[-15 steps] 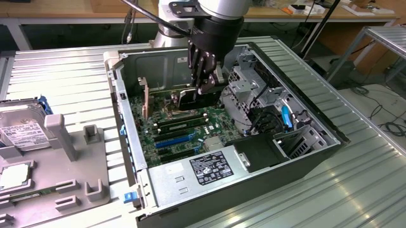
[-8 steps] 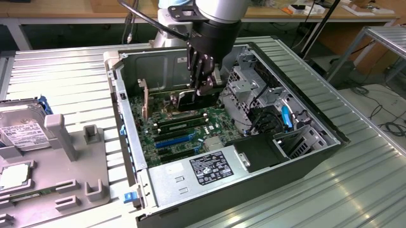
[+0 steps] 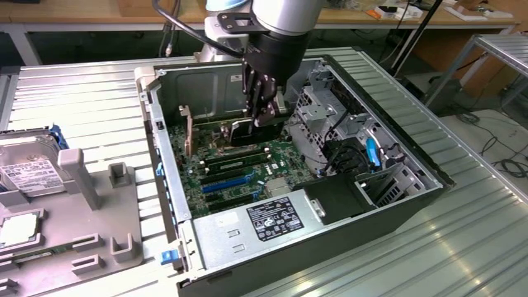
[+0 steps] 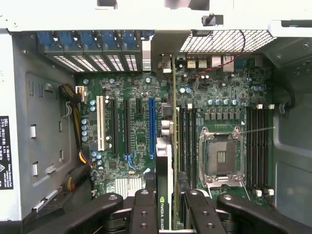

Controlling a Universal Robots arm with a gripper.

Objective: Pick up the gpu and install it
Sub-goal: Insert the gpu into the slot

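The gpu [image 3: 234, 132] hangs upright inside the open computer case [image 3: 396, 204], its metal end bracket [image 3: 187, 130] toward the exterior view's left. My gripper [image 3: 266, 116] is shut on the card's top edge. In the wrist view the gpu [image 4: 165, 165] shows edge-on, with a green logo label, between my black fingers [image 4: 145, 207]; my gripper [image 4: 166, 207] clamps it from both sides. The card sits just above the motherboard [image 4: 126, 92], beside the long blue slot [image 4: 151, 126]. Whether its lower edge touches a slot is hidden.
The motherboard carries a white slot [image 4: 101, 122], a CPU socket [image 4: 222, 156] and memory slots [image 4: 256, 146]. A power supply [image 3: 268, 223] and drive cage [image 3: 326, 111] stand in the case. A grey parts holder [image 3: 91, 204] with a hard drive [image 3: 25, 170] lies at the exterior view's left.
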